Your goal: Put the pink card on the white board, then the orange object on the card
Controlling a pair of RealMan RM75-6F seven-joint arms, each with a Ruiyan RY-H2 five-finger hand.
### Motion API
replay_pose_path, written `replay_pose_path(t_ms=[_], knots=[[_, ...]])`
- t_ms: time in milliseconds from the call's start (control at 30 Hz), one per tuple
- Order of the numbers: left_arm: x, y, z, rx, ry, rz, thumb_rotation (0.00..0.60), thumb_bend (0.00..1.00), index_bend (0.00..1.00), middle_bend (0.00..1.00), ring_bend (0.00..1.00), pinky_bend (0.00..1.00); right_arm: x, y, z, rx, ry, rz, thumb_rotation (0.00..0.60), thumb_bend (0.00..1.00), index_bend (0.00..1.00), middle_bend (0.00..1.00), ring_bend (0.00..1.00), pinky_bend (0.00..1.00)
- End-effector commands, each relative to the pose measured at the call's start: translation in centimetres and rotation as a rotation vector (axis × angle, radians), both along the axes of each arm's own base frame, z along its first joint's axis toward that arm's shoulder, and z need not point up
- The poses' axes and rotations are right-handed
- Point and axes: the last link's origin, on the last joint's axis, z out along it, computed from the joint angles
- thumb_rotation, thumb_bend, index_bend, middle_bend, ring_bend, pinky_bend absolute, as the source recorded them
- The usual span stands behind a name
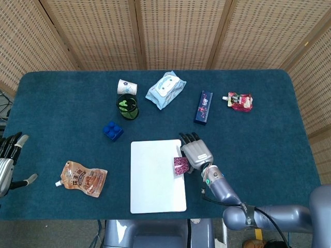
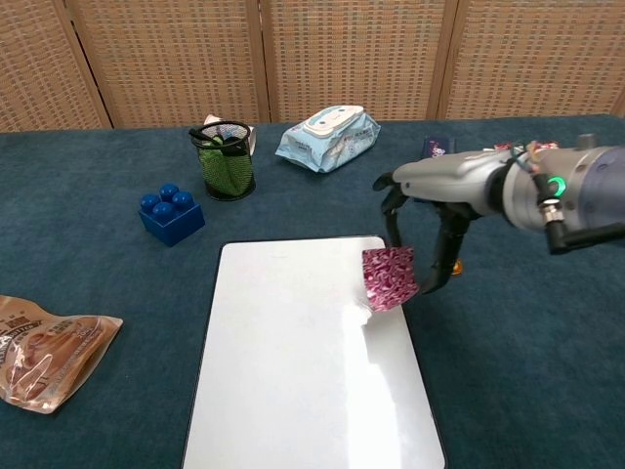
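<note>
My right hand (image 1: 195,152) hangs over the right edge of the white board (image 1: 155,181) and pinches the pink patterned card (image 1: 180,166) between thumb and fingers. In the chest view the card (image 2: 389,277) dangles tilted just above the board (image 2: 293,362), below the right hand (image 2: 439,186). The small orange object (image 2: 455,264) lies on the blue cloth right of the board, half hidden behind the fingers; the head view hides it under the hand. My left hand (image 1: 8,160) rests at the table's left edge with fingers spread and nothing in it.
A blue brick (image 1: 113,130), a mesh pen cup (image 1: 127,106), a paper cup (image 1: 126,87) and a wipes pack (image 1: 165,89) lie behind the board. A dark blue box (image 1: 203,107) and red pouch (image 1: 239,101) sit back right. An orange snack pouch (image 1: 83,178) lies front left.
</note>
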Motion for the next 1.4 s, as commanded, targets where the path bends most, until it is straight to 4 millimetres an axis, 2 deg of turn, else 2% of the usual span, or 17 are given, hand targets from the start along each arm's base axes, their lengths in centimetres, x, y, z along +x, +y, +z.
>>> replay_pose_path(t_ms=[33,133,200,267,333,533,700,733,833,1067,1133,1400], knots=[[-0.1,0.0,0.1,-0.002,-0.001,0.001,0.600,0.00,0.00,0.00,0.00,0.00,2.1,0.6,-1.8,0.011,-0.009,0.000,0.600,0.14,0.46,0.00,0.00,0.00],[-0.1,0.0,0.1,-0.002,-0.004,0.001,0.600,0.00,0.00,0.00,0.00,0.00,2.9,0.9,-2.7,0.014,-0.023,-0.013,0.600,0.13,0.43,0.00,0.00,0.00],[-0.1,-0.1,0.1,-0.002,-0.004,0.002,0.600,0.00,0.00,0.00,0.00,0.00,3.4,1.1,-3.3,0.017,-0.036,-0.022,0.600,0.10,0.28,0.00,0.00,0.00],[-0.2,-0.1,0.1,-0.001,-0.005,0.002,0.600,0.00,0.00,0.00,0.00,0.00,3.8,1.2,-3.7,0.021,-0.046,-0.032,0.600,0.03,0.04,0.00,0.00,0.00],[-0.2,-0.1,0.2,0.000,-0.005,0.001,0.600,0.00,0.00,0.00,0.00,0.00,4.1,1.3,-3.7,0.017,-0.059,-0.040,0.600,0.00,0.00,0.00,0.00,0.00],[-0.3,-0.1,0.2,-0.001,-0.003,0.004,0.600,0.00,0.00,0.00,0.00,0.00,4.2,0.9,-2.1,-0.020,-0.076,-0.031,0.600,0.00,0.00,0.00,0.00,0.00],[-0.2,0.0,0.0,-0.006,0.000,0.003,0.600,0.00,0.00,0.00,0.00,0.00,2.6,0.0,-0.3,-0.063,-0.039,-0.022,0.600,0.00,0.00,0.00,0.00,0.00],[-0.2,0.0,0.0,-0.006,0.001,0.004,0.600,0.00,0.00,0.00,0.00,0.00,2.1,-0.2,0.0,-0.073,-0.034,-0.024,0.600,0.03,0.04,0.00,0.00,0.00],[-0.2,0.0,-0.1,-0.007,0.004,0.004,0.600,0.00,0.00,0.00,0.00,0.00,0.0,-1.2,0.5,-0.108,-0.022,-0.047,0.600,0.12,0.23,0.00,0.00,0.00],[0.0,0.1,-0.4,-0.018,0.014,0.002,0.600,0.00,0.00,0.00,0.00,0.00,-4.1,-2.7,0.6,-0.153,-0.034,-0.092,0.600,0.23,0.39,0.00,0.00,0.00],[0.0,0.1,-0.5,-0.022,0.016,0.002,0.600,0.00,0.00,0.00,0.00,0.00,-4.8,-2.8,0.4,-0.159,-0.056,-0.092,0.600,0.26,0.40,0.00,0.00,0.00],[0.0,0.2,-0.6,-0.026,0.019,0.005,0.600,0.00,0.00,0.00,0.00,0.00,-6.2,-3.1,-0.7,-0.158,-0.058,-0.080,0.600,0.26,0.40,0.00,0.00,0.00]])
